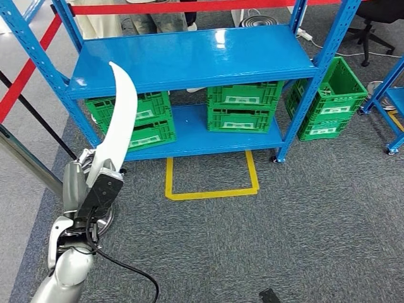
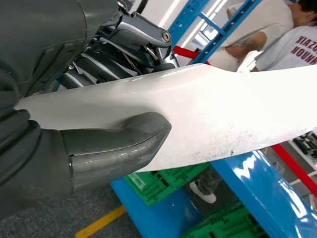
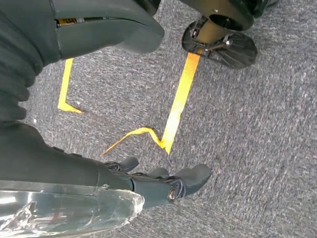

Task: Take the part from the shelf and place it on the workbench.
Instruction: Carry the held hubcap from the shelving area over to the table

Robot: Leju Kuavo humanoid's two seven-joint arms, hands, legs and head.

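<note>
A long white curved part stands up out of my left hand at the lower left of the head view, its tip rising in front of the blue shelf. In the left wrist view the thumb presses on the white part and the darker fingers wrap behind it. My right hand hangs over grey carpet with its fingers spread apart from the thumb and nothing between them.
Green crates sit on the shelf's lower level, another green crate on the floor to its right. A yellow tape outline marks the carpet before the shelf. People stand behind the shelf. A second blue rack is at far right.
</note>
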